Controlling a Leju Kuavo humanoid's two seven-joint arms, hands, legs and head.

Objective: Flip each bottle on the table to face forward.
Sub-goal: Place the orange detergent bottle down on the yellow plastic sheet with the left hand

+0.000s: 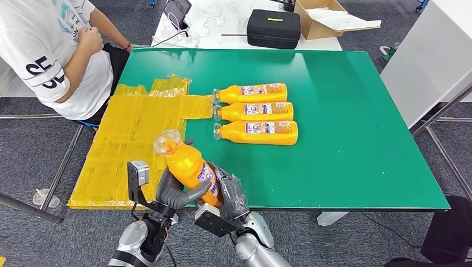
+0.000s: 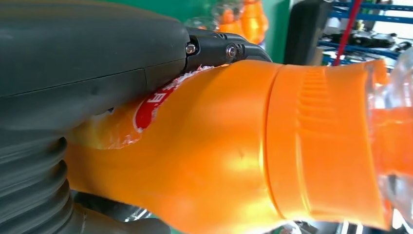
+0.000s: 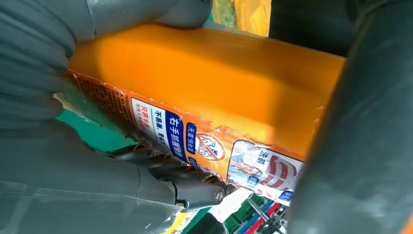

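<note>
An orange bottle (image 1: 188, 165) with a clear cap is held up over the near edge of the green table (image 1: 356, 144), tilted so its cap points toward about eleven o'clock. Both hands grasp it: the left hand (image 1: 177, 190) wraps its dark fingers around the lower body from the seven o'clock side, and the right hand (image 1: 231, 194) clasps the base from the four o'clock side. In the left wrist view the thumb presses along the bottle's shoulder by a red label; in the right wrist view the fingers close around a torn blue and white label on the bottle's side.

At about one o'clock from the held bottle, three more orange bottles (image 1: 257, 111) lie in a row on the table, just beside one another, caps toward nine o'clock and labels up. A crumpled yellow plastic sheet (image 1: 128, 139) covers the table's left part. A person in a white shirt (image 1: 50, 50) sits at ten o'clock. Beyond the table, at twelve o'clock, lie a black case (image 1: 273, 28) and an open cardboard box (image 1: 323, 19).
</note>
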